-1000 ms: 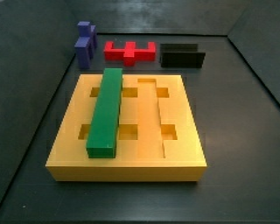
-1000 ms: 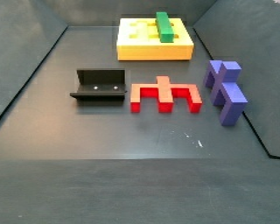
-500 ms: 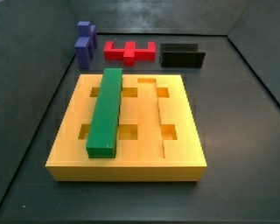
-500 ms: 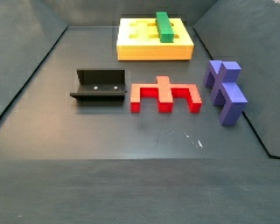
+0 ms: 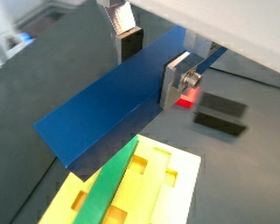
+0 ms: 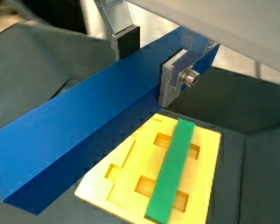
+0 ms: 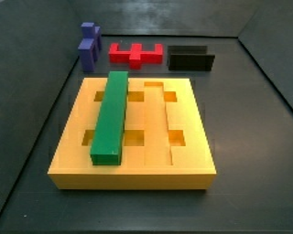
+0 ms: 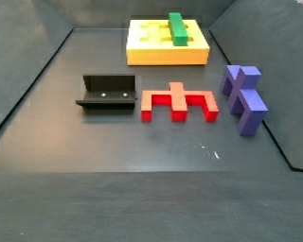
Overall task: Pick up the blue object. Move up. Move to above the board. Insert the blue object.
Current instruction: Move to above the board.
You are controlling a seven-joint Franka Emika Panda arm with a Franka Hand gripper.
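A dark grey floor with low dark walls fills both side views, and neither of them shows the arm. On that floor the yellow board (image 7: 133,134) lies flat, with long grooves and square cut-outs in its top. A green bar (image 7: 110,116) lies along one groove; in the side view where the board is nearest, that is the left groove. Beyond the board there stand a purple-blue stepped block (image 7: 88,46), a red comb-shaped piece (image 7: 139,54) and the dark fixture (image 7: 192,58), side by side and apart from the board. In the side view from the opposite end, the fixture (image 8: 105,94) is at the left, the red piece (image 8: 180,102) in the middle, and the purple-blue block (image 8: 244,97) at the right, with the board (image 8: 167,45) far behind them.

Only the wrist views show the gripper (image 5: 152,59). Its silver fingers (image 5: 177,81) are closed on the blue object (image 5: 116,101), a long royal-blue bar that juts out well past them. In both wrist views the bar hangs in the air above the floor, with the board (image 6: 122,168) and green bar (image 6: 173,165) lower down beside it, not touching it.
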